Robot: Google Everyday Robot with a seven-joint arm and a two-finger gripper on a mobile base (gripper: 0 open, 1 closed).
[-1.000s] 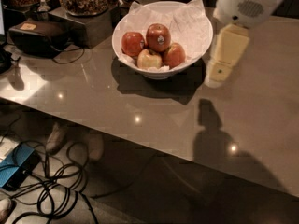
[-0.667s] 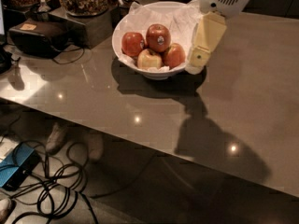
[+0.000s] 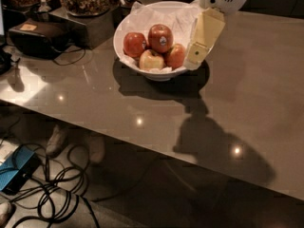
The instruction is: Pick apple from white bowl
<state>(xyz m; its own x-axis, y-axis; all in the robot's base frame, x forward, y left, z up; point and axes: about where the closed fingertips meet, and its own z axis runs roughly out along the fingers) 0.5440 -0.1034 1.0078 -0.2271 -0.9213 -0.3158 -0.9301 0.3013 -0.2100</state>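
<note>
The tool hangs at the rim of the white bowl, just beside the nearest apple. I cannot tell if it is open or closed. It might bump the rim and tip the bowl, or push the apple away.

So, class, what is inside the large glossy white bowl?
Four red-and-yellow round apples on crinkled white paper; the white bowl floor beneath them is covered. The pale pincer hangs over its rim, beside the apples.
</note>
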